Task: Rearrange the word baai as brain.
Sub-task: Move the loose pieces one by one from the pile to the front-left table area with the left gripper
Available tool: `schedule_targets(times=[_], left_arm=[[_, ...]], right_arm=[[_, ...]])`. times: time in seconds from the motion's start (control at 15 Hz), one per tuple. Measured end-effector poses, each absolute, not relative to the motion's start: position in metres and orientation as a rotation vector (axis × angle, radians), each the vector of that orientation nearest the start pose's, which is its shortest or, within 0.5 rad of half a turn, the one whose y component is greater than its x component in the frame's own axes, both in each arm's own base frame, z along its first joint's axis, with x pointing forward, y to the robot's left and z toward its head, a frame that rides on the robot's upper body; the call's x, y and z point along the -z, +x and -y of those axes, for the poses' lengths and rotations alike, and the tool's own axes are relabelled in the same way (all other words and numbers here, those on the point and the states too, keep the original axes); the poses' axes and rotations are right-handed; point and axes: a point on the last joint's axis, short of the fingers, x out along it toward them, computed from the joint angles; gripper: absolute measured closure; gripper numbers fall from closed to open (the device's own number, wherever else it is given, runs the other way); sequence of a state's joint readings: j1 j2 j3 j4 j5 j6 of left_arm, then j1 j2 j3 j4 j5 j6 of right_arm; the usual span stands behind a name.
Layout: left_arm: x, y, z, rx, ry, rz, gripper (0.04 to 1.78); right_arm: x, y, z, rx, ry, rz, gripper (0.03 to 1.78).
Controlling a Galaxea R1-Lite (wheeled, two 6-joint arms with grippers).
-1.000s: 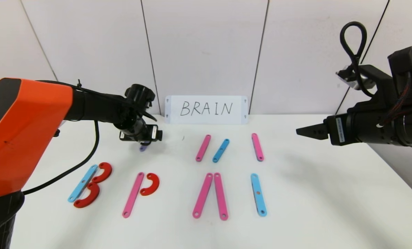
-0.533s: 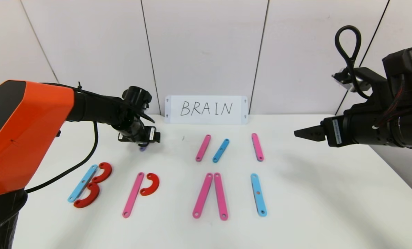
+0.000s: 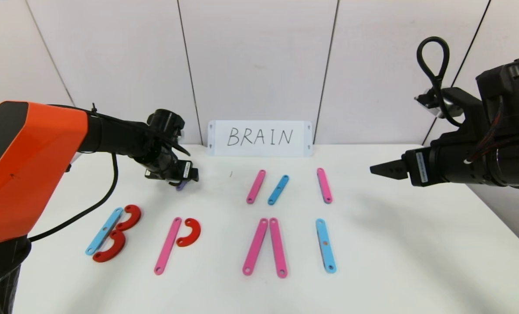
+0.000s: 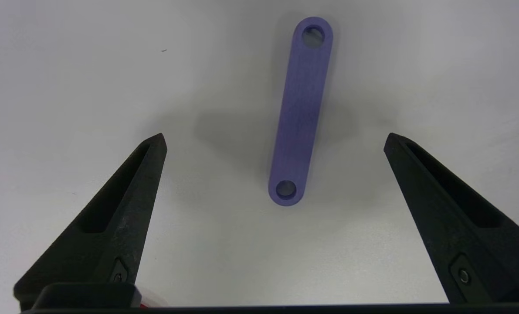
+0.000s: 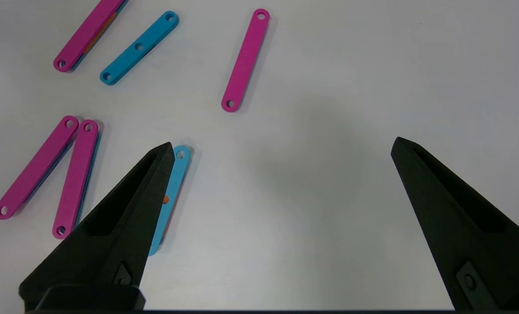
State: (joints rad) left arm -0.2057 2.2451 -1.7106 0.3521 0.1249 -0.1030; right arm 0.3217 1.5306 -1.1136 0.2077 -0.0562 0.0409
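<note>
Item 1, purple strip (image 4: pixel 300 111): flat on the white bench (image 3: pixel 394 261), towards the back left, well behind the half-built R. I read it as the missing leg of that R. In the left wrist view it lies in the gap ahead of my left hand (image 4: pixel 274 139), its nearer hole-end nearer the hand than the fingertips, touched by neither finger. Its long axis runs nearly along the hand's reach, slightly skewed, so the jaws would close across its width. In the head view only its tip shows under the hand.

Item 2, left hand: fingers spread wide, holding nothing, hanging low just over the strip. This is plainly the nearer arm.

Item 3, right hand (image 3: pixel 379 168): spread, holding nothing, raised over the right of the bench, well apart from the purple strip.

Item 4, front row: blue-and-red B (image 3: pixel 113 233), then a pink strip (image 3: pixel 167 246) with a red half-ring (image 3: pixel 188 232) at its top, a pink A (image 3: pixel 264 247) without crossbar, a blue I (image 3: pixel 325 245).

Item 5, spares behind the row: pink (image 3: pixel 256 186), blue (image 3: pixel 278 190), pink (image 3: pixel 324 185), presumably for the N.

Item 6, white card (image 3: pixel 259 138) reading BRAIN, standing against the wall.

My judgement: lower, pinch the strip mid-length, carry it forward to the R.
</note>
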Motion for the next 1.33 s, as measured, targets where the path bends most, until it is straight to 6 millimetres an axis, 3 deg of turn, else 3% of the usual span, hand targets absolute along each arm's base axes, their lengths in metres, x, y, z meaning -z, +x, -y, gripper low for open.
schedule_targets(times=[1.13, 1.33], left_arm=[[-0.1235, 0.4358, 0.091, 0.038, 0.055, -0.885, 0.07], [-0.121, 0.437, 0.0939, 0.044, 0.06, -0.887, 0.19]], right_arm=[[-0.2381, 0.2483, -0.0816, -0.245, -0.078, -0.62, 0.07], [-0.2381, 0.2484, -0.0814, -0.244, -0.078, -0.62, 0.07]])
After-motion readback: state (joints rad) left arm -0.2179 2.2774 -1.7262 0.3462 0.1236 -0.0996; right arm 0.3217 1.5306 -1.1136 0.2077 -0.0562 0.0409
